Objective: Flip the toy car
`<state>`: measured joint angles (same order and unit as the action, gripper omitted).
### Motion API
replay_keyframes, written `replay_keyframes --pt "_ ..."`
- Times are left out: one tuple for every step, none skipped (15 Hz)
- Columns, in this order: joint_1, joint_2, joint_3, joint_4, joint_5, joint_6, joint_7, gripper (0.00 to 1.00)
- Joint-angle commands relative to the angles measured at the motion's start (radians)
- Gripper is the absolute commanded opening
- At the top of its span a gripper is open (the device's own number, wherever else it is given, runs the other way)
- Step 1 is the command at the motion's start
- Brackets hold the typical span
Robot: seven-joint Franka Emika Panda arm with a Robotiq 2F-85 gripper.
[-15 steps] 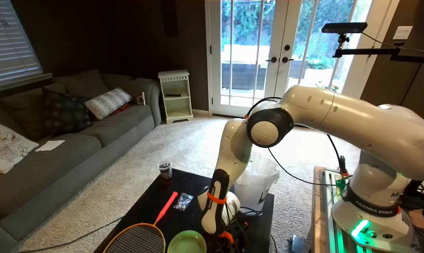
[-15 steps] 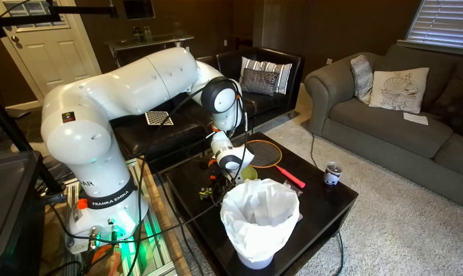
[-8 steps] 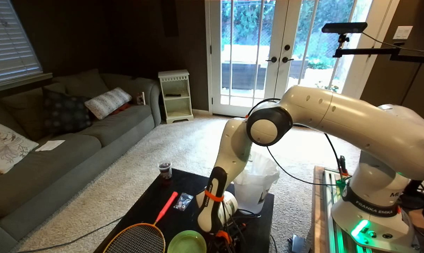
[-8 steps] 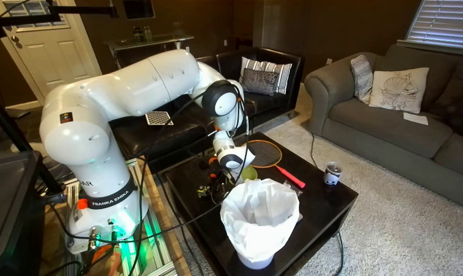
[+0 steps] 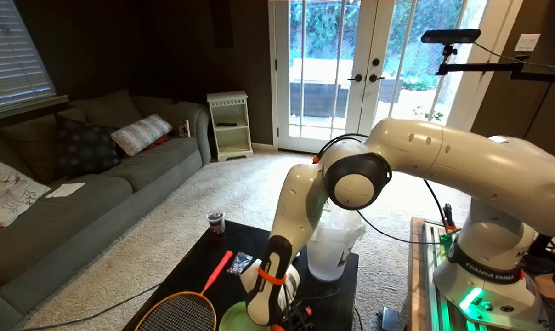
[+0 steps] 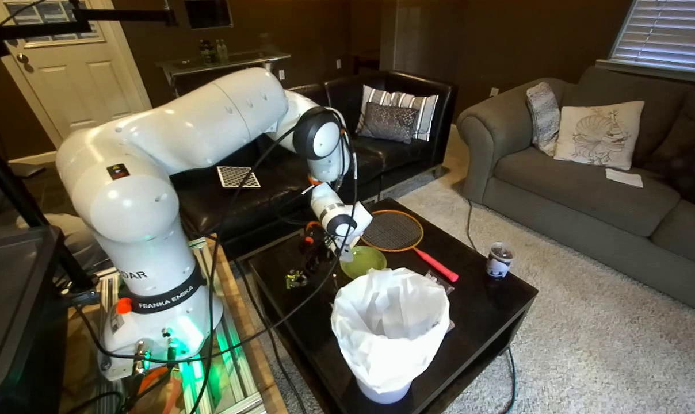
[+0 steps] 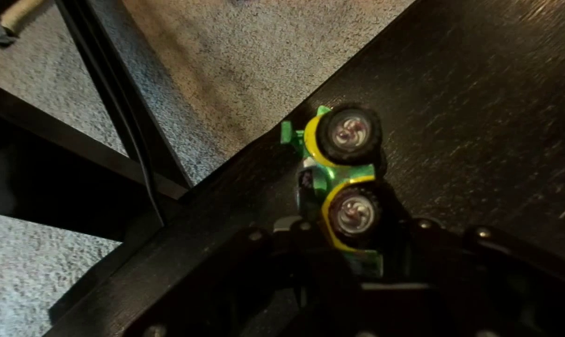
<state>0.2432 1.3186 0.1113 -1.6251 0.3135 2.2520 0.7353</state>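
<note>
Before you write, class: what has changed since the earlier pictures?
The gripper and toy car have shifted away from the lined trash bin, toward the black leather sofa; whether the car is gripped is too dark to tell. The bin, badminton racket, green bowl and plastic cup stayed put.

In an exterior view, the bin (image 6: 390,345) is seen standing on the table (image 6: 485,313), the bowl (image 6: 366,263) behind it and the racket (image 6: 392,231) behind the bowl; the cup (image 6: 499,261) is found right of the racket; the toy car (image 6: 296,279) is located left of the bowl, nearer the robot base (image 6: 163,302)
</note>
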Motion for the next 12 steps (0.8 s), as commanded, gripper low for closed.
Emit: replay_keyframes --pt "0.120 0.038 -0.067 0.104 -0.022 -0.075 0.199 0.09" --pt "0.144 0.047 -0.081 0.124 -0.035 -0.080 0.244 0.09" --pt "0.174 0.056 -0.101 0.143 -0.049 -0.078 0.300 0.09" --pt "0.197 0.069 -0.117 0.167 -0.065 -0.094 0.354 0.09" --pt "0.215 0.088 -0.134 0.196 -0.084 -0.118 0.406 0.09" --pt "0.226 0.103 -0.142 0.222 -0.103 -0.142 0.448 0.09" --pt "0.233 0.116 -0.150 0.246 -0.121 -0.170 0.486 0.09" --pt "0.238 0.125 -0.152 0.269 -0.136 -0.202 0.519 0.09" --pt "0.241 0.133 -0.153 0.292 -0.152 -0.236 0.549 0.09" --pt "0.244 0.146 -0.156 0.320 -0.171 -0.277 0.581 0.09" --pt "0.243 0.157 -0.155 0.346 -0.189 -0.316 0.607 0.09" --pt "0.244 0.172 -0.156 0.379 -0.207 -0.362 0.633 0.09"
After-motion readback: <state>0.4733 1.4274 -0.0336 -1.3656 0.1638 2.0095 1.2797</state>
